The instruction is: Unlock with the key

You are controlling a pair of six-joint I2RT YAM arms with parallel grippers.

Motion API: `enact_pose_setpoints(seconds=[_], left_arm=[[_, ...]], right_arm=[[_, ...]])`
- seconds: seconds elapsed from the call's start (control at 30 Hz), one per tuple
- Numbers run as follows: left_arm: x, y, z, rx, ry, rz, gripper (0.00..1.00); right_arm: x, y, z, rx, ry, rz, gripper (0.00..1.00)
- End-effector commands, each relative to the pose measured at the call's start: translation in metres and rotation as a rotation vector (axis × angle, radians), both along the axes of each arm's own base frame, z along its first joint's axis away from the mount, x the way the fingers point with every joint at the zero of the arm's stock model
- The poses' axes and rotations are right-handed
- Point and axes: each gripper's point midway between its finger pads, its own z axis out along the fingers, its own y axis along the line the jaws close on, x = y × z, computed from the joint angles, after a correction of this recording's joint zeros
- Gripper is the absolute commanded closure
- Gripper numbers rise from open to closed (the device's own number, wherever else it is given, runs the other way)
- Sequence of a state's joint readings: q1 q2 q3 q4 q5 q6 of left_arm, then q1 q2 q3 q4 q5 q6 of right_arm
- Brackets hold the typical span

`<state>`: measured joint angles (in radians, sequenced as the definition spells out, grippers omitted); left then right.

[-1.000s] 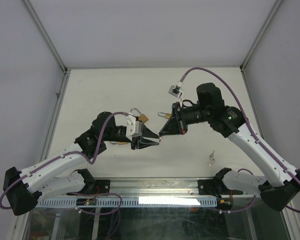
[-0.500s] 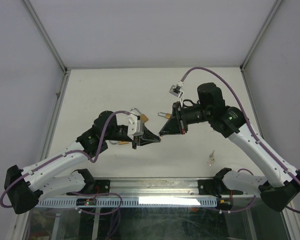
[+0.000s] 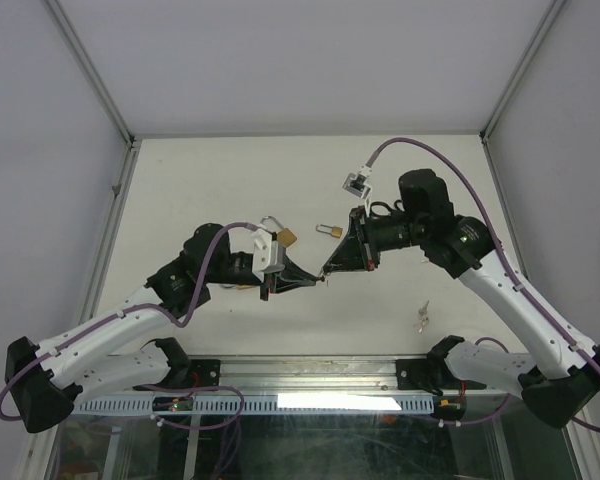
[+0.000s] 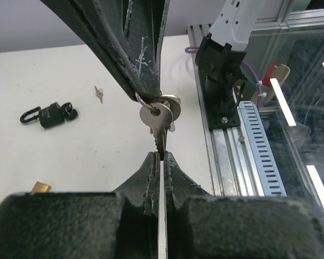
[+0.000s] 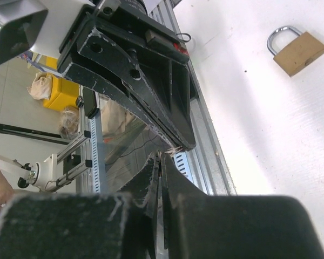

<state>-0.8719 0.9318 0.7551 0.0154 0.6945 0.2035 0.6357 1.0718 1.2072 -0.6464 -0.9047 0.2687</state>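
Key (image 4: 161, 123): held in the air between the two arms, above the desk (image 4: 97, 145) near its front edge. It is small, flat and light, of stiff metal with slick faces. It is best gripped at the bow, flat sides to the pads.

The long axis runs from one gripper to the other. The blade tip points into the left gripper (image 4: 160, 157), which is clamped on it. The right gripper (image 4: 151, 96) is closed at the bow end, apparently on the ring. A brass padlock (image 5: 297, 49) lies well apart.

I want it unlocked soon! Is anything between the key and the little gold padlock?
Nothing visible does. The left gripper and right gripper pinch the key above the table; the padlock lies in the open.
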Motion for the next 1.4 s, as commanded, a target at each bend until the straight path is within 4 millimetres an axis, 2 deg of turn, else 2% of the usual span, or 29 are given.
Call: enact_pose_setpoints(seconds=[0.0,0.27,0.5,0.7,0.83,1.0,1.07,1.17,1.23,1.37], left_arm=[[0.006,-0.002,0.018,-0.010,-0.048,0.033,1.00],[0.032,-0.006,0.000,0.076,-0.053,0.130,1.00],[0.038,-0.009,-0.009,0.097,-0.087,0.135,1.00],[0.038,-0.013,-0.017,0.097,-0.081,0.124,1.00],[0.037,-0.012,-0.021,0.103,-0.094,0.121,1.00],[0.047,-0.005,-0.033,0.167,-0.162,0.167,1.00],[0.058,0.001,-0.039,0.217,-0.283,0.212,1.00],[0.082,0.015,-0.037,0.279,-0.623,0.323,1.00],[0.093,0.025,-0.036,0.309,-0.820,0.366,1.00],[0.106,0.038,-0.010,0.308,-1.141,0.444,1.00]], right_arm=[[0.000,0.000,-0.009,-0.006,0.016,0.008,1.00],[0.000,0.001,-0.034,-0.040,0.080,-0.003,1.00],[0.003,0.002,-0.056,-0.067,0.104,-0.010,0.84],[0.006,0.008,-0.065,-0.052,0.150,-0.018,0.78],[0.009,0.004,-0.070,-0.066,0.130,-0.042,0.74],[0.014,-0.022,-0.077,-0.180,0.071,-0.074,0.60],[0.017,-0.035,-0.074,-0.194,0.071,-0.100,0.50],[0.017,-0.041,-0.065,-0.160,0.092,-0.120,0.38],[0.020,-0.037,-0.058,-0.111,0.116,-0.128,0.36],[0.040,-0.027,-0.044,-0.057,0.110,-0.192,0.34]])
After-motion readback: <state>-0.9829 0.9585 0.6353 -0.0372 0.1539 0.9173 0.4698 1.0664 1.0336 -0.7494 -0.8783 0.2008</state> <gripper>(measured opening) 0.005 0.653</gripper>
